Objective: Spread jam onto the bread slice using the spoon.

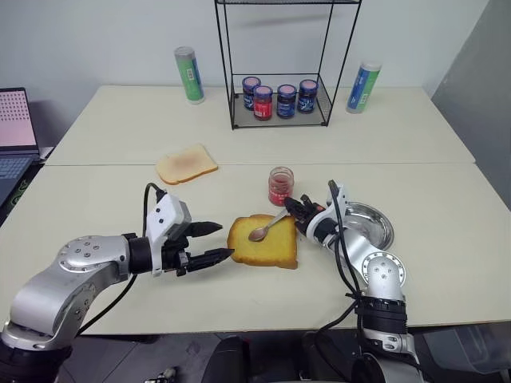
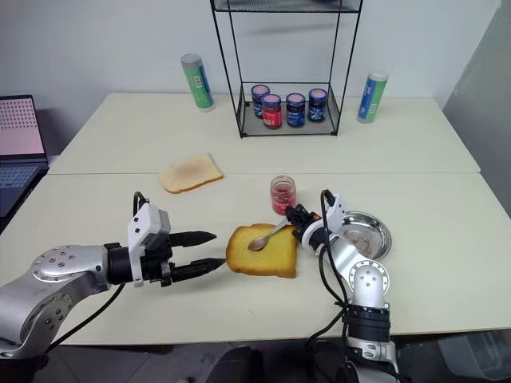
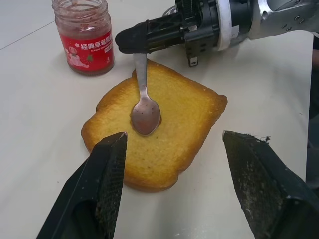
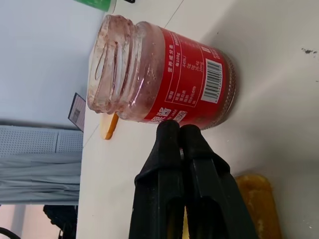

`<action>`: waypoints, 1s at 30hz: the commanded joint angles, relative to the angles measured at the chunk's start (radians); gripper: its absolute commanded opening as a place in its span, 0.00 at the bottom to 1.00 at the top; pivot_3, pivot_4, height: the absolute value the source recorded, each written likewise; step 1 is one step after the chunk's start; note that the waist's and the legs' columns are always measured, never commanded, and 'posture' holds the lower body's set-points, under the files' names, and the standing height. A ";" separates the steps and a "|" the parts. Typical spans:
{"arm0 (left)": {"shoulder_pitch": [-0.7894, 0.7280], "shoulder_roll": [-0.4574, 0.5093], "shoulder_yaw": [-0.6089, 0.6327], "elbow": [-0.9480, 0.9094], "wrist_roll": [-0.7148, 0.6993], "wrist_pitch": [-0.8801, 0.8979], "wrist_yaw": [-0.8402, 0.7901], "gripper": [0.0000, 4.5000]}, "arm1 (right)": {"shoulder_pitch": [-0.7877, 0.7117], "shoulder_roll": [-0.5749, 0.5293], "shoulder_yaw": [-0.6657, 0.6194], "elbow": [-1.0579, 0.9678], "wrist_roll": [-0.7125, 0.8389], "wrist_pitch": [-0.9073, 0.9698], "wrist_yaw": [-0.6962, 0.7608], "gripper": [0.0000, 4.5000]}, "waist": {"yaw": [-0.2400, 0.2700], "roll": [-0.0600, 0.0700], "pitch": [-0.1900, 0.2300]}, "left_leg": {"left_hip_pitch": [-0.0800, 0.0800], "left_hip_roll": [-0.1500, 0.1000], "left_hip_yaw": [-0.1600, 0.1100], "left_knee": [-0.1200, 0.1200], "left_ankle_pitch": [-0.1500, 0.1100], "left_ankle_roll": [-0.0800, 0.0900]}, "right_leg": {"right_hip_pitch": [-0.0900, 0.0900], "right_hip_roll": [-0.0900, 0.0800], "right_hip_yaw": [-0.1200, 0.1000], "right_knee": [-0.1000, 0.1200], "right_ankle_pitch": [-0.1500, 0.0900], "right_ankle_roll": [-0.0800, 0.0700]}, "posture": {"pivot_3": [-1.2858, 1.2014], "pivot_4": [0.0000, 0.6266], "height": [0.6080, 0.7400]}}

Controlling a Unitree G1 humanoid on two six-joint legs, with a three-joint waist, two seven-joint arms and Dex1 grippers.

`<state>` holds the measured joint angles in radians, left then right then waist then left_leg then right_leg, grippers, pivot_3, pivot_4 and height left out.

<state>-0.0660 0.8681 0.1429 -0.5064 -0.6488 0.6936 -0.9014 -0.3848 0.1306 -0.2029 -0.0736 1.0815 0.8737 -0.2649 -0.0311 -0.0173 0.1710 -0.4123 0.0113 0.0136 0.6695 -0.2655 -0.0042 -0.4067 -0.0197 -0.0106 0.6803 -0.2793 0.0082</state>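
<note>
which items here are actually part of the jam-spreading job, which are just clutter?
In the job:
- bread slice
- spoon, held in the shut right gripper, bowl on the slice
- jam, open jar behind the slice

Just lying about:
- paler slice
- four lidded jars in the wire rack
- two tubes
- metal dish
- laptop

The bread slice (image 1: 263, 242), thick, golden-yellow with a browner crust, lies flat near the middle of the worktop. The spoon (image 1: 263, 230), small and silver, rests bowl-down on its top, handle slanting up to the right. The jam (image 1: 280, 186), in an open red-labelled glass jar, stands upright just beyond.
</note>
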 commanded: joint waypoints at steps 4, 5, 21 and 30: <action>0.010 -0.002 0.019 -0.027 -0.008 -0.010 0.007 0.71 | 0.013 -0.070 0.010 -0.078 0.018 0.057 0.051 0.01 | 0.001 0.000 0.000 | 0.000 0.000 0.000 0.000 0.000 0.000 | 0.000 0.000 0.000 0.000 0.000 0.000 | 0.52 0.24 1.00; 0.008 -0.002 0.017 -0.026 -0.008 -0.010 0.007 0.71 | 0.013 -0.083 0.002 -0.087 0.032 0.070 0.052 0.01 | 0.001 0.000 0.000 | 0.000 0.000 0.000 0.000 0.000 0.000 | 0.000 0.000 0.000 0.000 0.000 0.000 | 0.52 0.24 1.00; 0.003 -0.005 0.015 -0.026 -0.007 -0.010 0.015 0.71 | -0.071 -0.138 -0.034 -0.127 0.235 0.128 0.001 0.01 | 0.002 0.000 0.000 | 0.000 0.000 0.000 0.000 0.000 0.000 | 0.000 0.000 0.000 0.000 0.000 0.000 | 0.52 0.24 1.00; 0.006 -0.002 0.023 -0.037 -0.016 -0.003 0.026 0.71 | -0.066 -0.094 0.063 -0.024 0.061 0.062 0.076 0.01 | 0.001 0.000 0.000 | 0.000 0.000 0.000 0.000 0.000 0.000 | 0.000 0.000 0.000 0.000 0.000 0.000 | 0.52 0.24 1.00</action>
<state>-0.0537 0.8671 0.1430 -0.5079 -0.6518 0.6924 -0.8820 -0.4506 0.0418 -0.1571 -0.0895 1.1797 0.9645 -0.2291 -0.0301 -0.0175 0.1709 -0.4123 0.0113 0.0138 0.6692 -0.2655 -0.0042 -0.4067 -0.0195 -0.0105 0.6802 -0.2793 0.0081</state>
